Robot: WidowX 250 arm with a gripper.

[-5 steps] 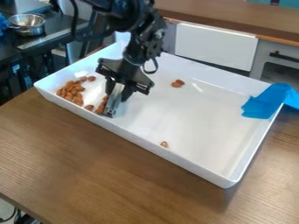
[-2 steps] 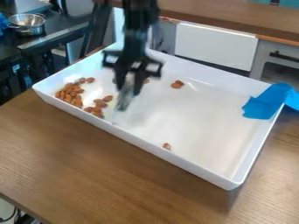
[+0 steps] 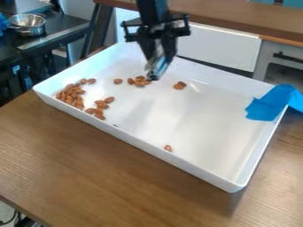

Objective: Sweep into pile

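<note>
We're seeing a wooden table [image 3: 89, 168] filling the foreground, with a big white tray [image 3: 148, 146] sitting on it at an angle. A wooden counter [image 3: 237, 17] is running along the back, a dark bench [image 3: 59, 24] is standing at upper left, and a white panel [image 3: 219, 46] is showing behind the tray, next to a grey cabinet [image 3: 281, 57] with a dark handle.

Black claw [image 3: 155, 66] is hanging over the tray's far part, pointing down, pinching a silvery tool [image 3: 156, 70]. Blue cloth [image 3: 272, 103] is draping over the tray's right end and dropping inside, so it's taking up some room along that wall. Metal bowl [image 3: 28, 26] is sitting on the dark bench, well apart from the tray.

Almonds, all in the tray: main pile [image 3: 71, 95] is bunching in the left corner, close to the walls. Smaller bunch [image 3: 100, 107] is lying just beside it, toward the near wall. Loose row [image 3: 139, 81] is lying in the far part, its right end meeting the tool's lower end in view; we can't tell if they're touching. Pair [image 3: 179, 85] is lying right of the tool. Single almond [image 3: 168, 148] is lying by the near wall, well apart from the rest.
</note>
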